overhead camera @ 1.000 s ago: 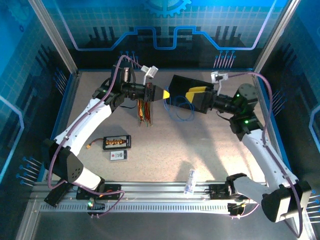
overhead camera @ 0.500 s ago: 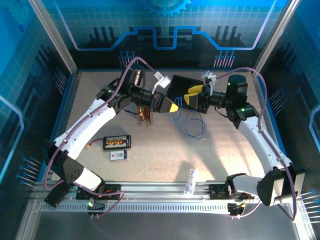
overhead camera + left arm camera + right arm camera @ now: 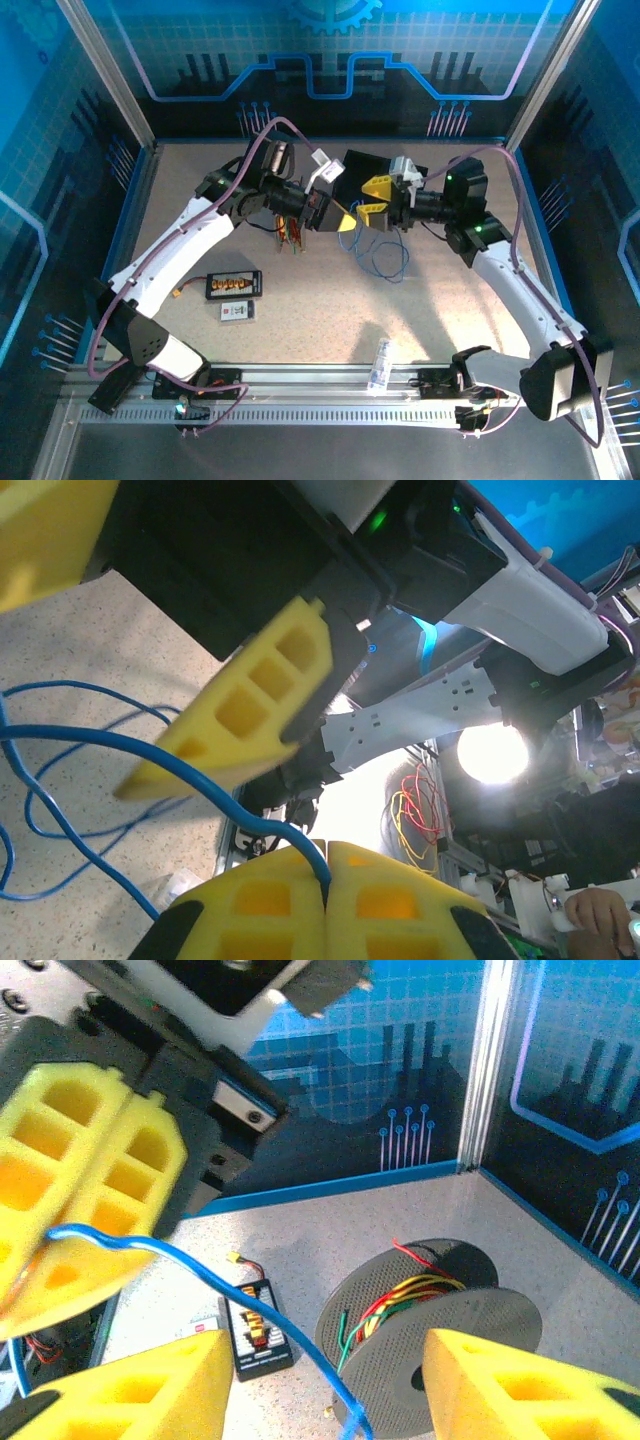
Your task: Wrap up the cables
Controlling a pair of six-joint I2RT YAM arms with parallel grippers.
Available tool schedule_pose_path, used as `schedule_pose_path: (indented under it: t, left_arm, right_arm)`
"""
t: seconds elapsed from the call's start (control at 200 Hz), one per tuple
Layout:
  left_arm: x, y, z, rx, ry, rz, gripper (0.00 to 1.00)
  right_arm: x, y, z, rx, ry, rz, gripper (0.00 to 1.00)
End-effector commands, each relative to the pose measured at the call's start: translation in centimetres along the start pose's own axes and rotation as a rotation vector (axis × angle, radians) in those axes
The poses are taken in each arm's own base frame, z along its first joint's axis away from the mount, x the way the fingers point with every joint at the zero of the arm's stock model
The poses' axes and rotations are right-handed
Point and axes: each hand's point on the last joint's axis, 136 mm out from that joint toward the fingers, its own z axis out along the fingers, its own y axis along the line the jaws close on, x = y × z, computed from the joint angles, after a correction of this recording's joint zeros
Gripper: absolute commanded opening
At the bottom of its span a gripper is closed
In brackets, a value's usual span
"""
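Note:
A blue cable [image 3: 385,258] lies in loops on the table and rises to my left gripper [image 3: 347,222]. The left gripper [image 3: 328,872] is shut on that blue cable [image 3: 120,745], which comes out of the seam between its yellow pads. My right gripper [image 3: 372,200] faces it at close range and is open. In the right wrist view the blue cable [image 3: 290,1325] passes between the right gripper's [image 3: 325,1392] spread fingers without touching either. A grey spool [image 3: 440,1335] holds red, yellow and green cables [image 3: 395,1305]. The spool [image 3: 290,232] sits under the left arm.
A small black board with orange connectors [image 3: 233,285] and a white card [image 3: 237,311] lie at front left. A clear packet [image 3: 380,362] rests near the front rail. A black tray [image 3: 362,166] stands behind the grippers. Blue walls enclose the table.
The right arm has swung left and brought its gripper up to the left one, its jaws narrowing. The left gripper has shifted right, still holding the blue cable.

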Motion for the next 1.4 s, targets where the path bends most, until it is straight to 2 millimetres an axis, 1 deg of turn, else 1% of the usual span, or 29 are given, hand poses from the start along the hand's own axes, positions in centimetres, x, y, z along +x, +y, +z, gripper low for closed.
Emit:
schedule_pose_path:
  t: [0.0,0.13,0.27,0.32,0.385,0.435,0.51,0.535,0.62,0.666,0.671,0.691,0.711,0.761,0.796,0.806,0.841,0.906,0.961,1.056,1.201,1.296,1.336,1.396]
  left_arm:
    - [-0.2,-1.1,0.2,0.036,0.014,0.027,0.0]
    - [-0.1,-1.1,0.4,0.036,0.02,0.026,0.0]
    - [0.0,-0.9,0.5,0.031,0.024,0.021,0.0]
    - [0.0,-0.7,0.5,0.026,0.027,0.016,0.0]
    - [0.1,-0.5,0.6,0.024,0.028,0.011,0.0]
    - [0.0,-0.4,0.6,0.024,0.029,0.008,0.0]
    - [-0.2,-0.3,0.6,0.008,0.021,0.008,0.0]
    - [-0.3,-0.3,0.6,0.005,0.017,0.01,0.0]
    - [-0.9,-0.2,0.3,-0.037,-0.015,0.021,0.29]
    - [-1.3,-0.1,-0.1,-0.077,-0.04,0.03,0.49]
    - [-1.3,0.0,-0.2,-0.085,-0.044,0.032,0.53]
    - [-1.5,0.3,-0.4,-0.12,-0.06,0.033,0.64]
    - [-1.7,0.6,-0.6,-0.156,-0.078,0.033,0.72]
    - [-2.2,1.3,-1.4,-0.235,-0.129,0.038,0.88]
    - [-2.5,2.1,-1.9,-0.297,-0.167,0.032,0.98]
    - [-2.6,2.4,-2.1,-0.321,-0.181,0.027,0.99]
    - [-2.9,3.1,-2.7,-0.378,-0.221,0.021,0.99]
    - [-3.3,4.6,-3.8,-0.471,-0.308,-0.008,0.99]
    - [-3.3,5.3,-4.0,-0.501,-0.376,-0.024,0.99]
    - [-3.0,5.7,-3.2,-0.53,-0.444,-0.001,1.0]
    - [-2.8,5.8,-1.0,-0.501,-0.509,0.039,0.99]
    - [-3.0,6.4,0.4,-0.521,-0.524,0.057,0.99]
    - [-3.2,6.6,0.9,-0.517,-0.525,0.055,0.97]
    - [-3.7,6.7,1.6,-0.501,-0.523,0.049,0.91]
  right_arm:
    - [-0.3,0.8,0.5,0.01,0.016,-0.122,0.55]
    - [-0.5,0.6,1.0,0.03,0.04,-0.157,0.52]
    - [-1.2,0.6,1.2,0.041,0.037,-0.181,0.42]
    - [-1.4,0.7,1.1,0.044,0.031,-0.189,0.35]
    - [-1.8,0.8,1.0,0.049,0.023,-0.2,0.29]
    - [-1.9,0.9,0.9,0.05,0.02,-0.206,0.2]
    - [-1.8,0.9,0.8,0.061,0.024,-0.205,0.0]
    - [-1.8,0.8,0.8,0.068,0.026,-0.202,0.0]
    - [-1.8,0.1,0.5,0.125,0.028,-0.183,0.0]
    - [-1.8,-0.8,0.1,0.188,0.032,-0.152,0.0]
    - [-1.8,-0.9,0.1,0.197,0.033,-0.147,0.0]
    - [-1.8,-1.5,-0.1,0.237,0.035,-0.121,0.0]
    - [-1.7,-2.2,-0.3,0.279,0.04,-0.088,0.0]
    - [-1.7,-3.5,-0.8,0.357,0.049,-0.006,0.0]
    - [-1.5,-4.3,-1.2,0.408,0.06,0.061,0.0]
    - [-1.5,-4.6,-1.4,0.427,0.063,0.081,0.0]
    - [-1.1,-5.5,-1.8,0.485,0.076,0.15,0.0]
    - [-0.4,-6.2,-2.3,0.542,0.09,0.249,0.0]
    - [0.3,-6.8,-2.7,0.593,0.087,0.334,0.0]
    - [1.2,-7.2,-3.1,0.639,0.066,0.433,0.0]
    - [2.0,-7.5,-3.3,0.689,0.045,0.566,0.0]
    - [2.3,-7.1,-2.7,0.675,0.041,0.622,0.0]
    - [2.3,-6.8,-2.4,0.659,0.033,0.627,0.0]
    - [2.3,-6.4,-2.0,0.651,0.037,0.622,0.0]
